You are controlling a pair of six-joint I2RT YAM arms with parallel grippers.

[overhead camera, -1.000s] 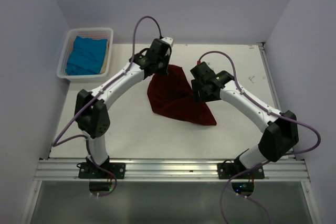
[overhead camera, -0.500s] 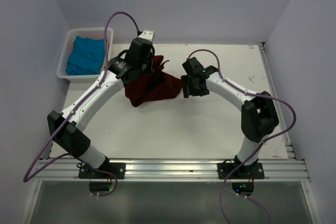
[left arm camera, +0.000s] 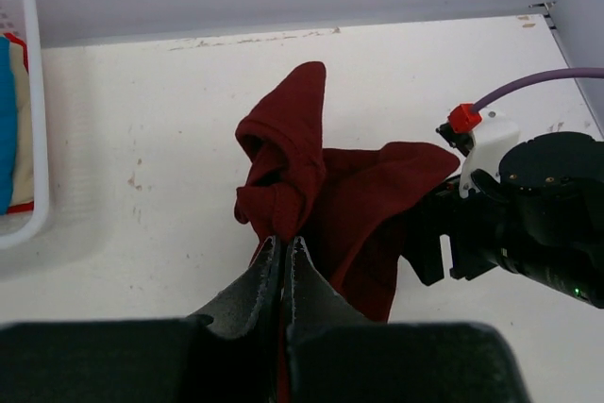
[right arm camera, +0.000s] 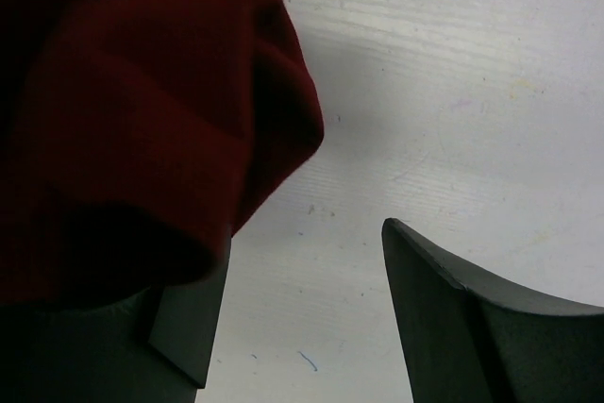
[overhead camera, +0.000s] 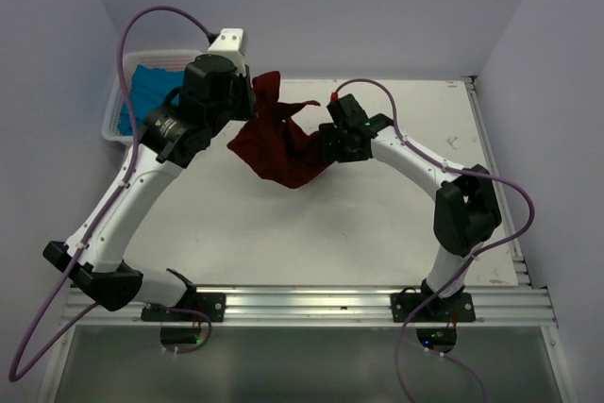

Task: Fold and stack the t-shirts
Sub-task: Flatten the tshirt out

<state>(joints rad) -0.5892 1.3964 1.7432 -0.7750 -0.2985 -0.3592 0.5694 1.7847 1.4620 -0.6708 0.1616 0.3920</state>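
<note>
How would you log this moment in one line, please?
left tool: shut on maroon t-shirt, held up | right tool: open at the cloth's edge | teal t-shirt: in basket

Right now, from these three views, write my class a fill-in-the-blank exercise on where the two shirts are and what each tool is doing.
1. The left tool is ___ on the maroon shirt, holding it off the table.
2. The right tool is ___, gripping nothing.
3. The teal shirt lies in the white ___.

Missing words: shut; open; basket.
</note>
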